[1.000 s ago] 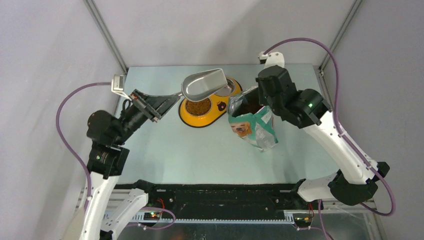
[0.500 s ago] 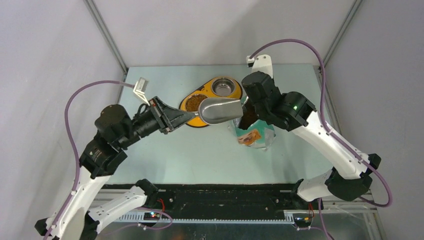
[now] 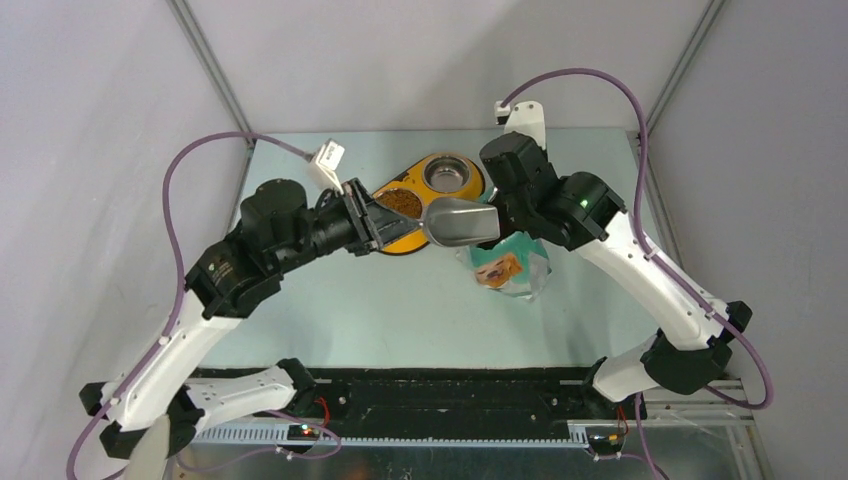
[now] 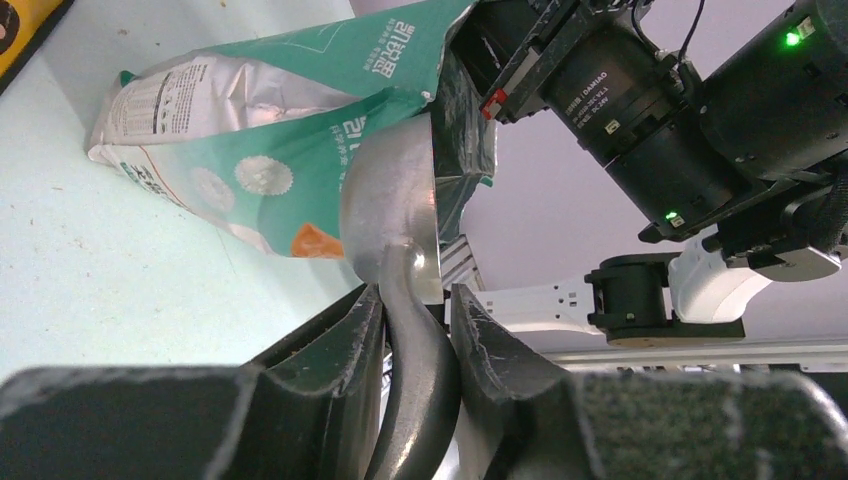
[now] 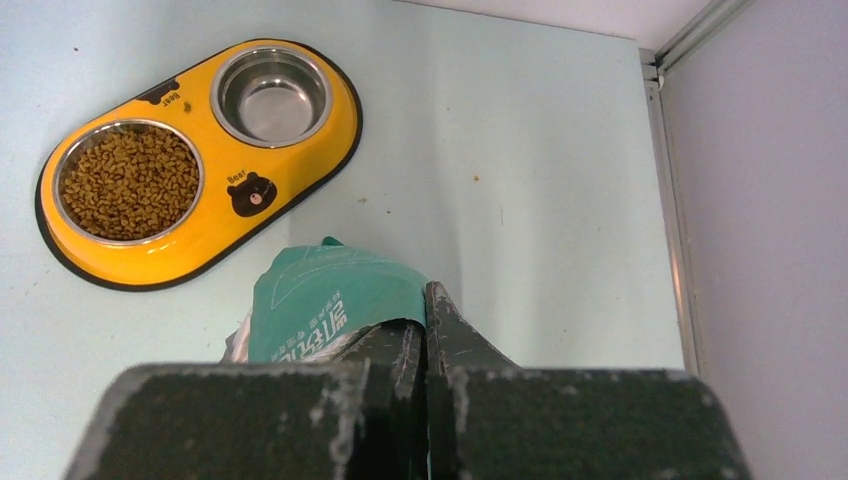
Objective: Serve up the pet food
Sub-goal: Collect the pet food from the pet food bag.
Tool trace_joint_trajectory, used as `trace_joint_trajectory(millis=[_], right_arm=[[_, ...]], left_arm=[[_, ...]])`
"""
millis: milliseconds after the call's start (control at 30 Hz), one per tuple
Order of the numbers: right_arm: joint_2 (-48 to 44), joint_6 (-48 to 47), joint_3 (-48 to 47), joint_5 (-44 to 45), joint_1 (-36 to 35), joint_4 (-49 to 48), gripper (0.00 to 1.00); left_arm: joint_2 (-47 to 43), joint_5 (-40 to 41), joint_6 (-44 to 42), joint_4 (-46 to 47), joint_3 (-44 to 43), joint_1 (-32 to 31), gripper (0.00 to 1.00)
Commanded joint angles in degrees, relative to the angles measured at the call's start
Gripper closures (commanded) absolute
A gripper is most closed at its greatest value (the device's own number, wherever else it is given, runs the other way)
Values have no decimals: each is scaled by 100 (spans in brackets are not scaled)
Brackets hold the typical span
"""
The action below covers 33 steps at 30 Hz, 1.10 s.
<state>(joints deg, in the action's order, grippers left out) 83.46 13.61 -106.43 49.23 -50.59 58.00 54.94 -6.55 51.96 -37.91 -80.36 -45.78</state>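
The pet food (image 5: 128,182), brown kibble, fills the left bowl of a yellow double feeder (image 5: 300,170); it also shows in the top view (image 3: 403,203). The feeder's other steel bowl (image 5: 272,97) holds none. My left gripper (image 4: 415,295) is shut on the handle of the grey metal scoop (image 4: 390,200), whose mouth sits at the open top of the teal-and-white bag (image 4: 270,150). My right gripper (image 5: 425,330) is shut on the bag's top edge (image 5: 330,300) and holds it up. The scoop's inside is hidden.
The feeder (image 3: 415,235) lies at the back middle of the pale table, just left of the bag (image 3: 512,272). The two arms meet over the bag. A metal rail (image 5: 670,200) runs along the table's right edge. Grey walls close in the sides.
My left arm has swung the scoop from above the feeder down and right to the bag's mouth. My right arm has shifted slightly left, still holding the bag.
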Motion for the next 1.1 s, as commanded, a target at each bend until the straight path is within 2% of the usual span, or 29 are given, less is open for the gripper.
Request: trace_joint_trajectory(millis=[0,67,167,433,567,633,833,1000,1067], right_arm=[[-286,69,-278,335,137,-595,100],[-395,8,-129,253,212,-797,100],[-565,-11,99,77,316,-966,100],[-864,-172,308,339,455,-1008,100],[-1057,-265,212,754,270,-925,100],[-1135,-355,175,985,83,-900,100],[-1124,-235,130,1396,-576,-634,100],[-731,214,7,1603,-604,-721,100],[-508,159,-186,1637,-517,-839,100]], left_arm=[[764,333,-297,-220,-750,-293,100],[1245,2,-361,-259,-1053,-478,100],[1837,267,-521,-720,-1711,-714,100],[2588,1820,-712,-1937,-2455,-836,100],[2907,3020,-826,-2730,-2865,-827,100],[3016,3307,-859,-2956,-3006,-704,100],[3265,3010,-1043,-2703,-2908,56,100],[3797,3100,-1238,-2819,-3618,670,100],[4020,2827,-1334,-2917,-3987,881,100]])
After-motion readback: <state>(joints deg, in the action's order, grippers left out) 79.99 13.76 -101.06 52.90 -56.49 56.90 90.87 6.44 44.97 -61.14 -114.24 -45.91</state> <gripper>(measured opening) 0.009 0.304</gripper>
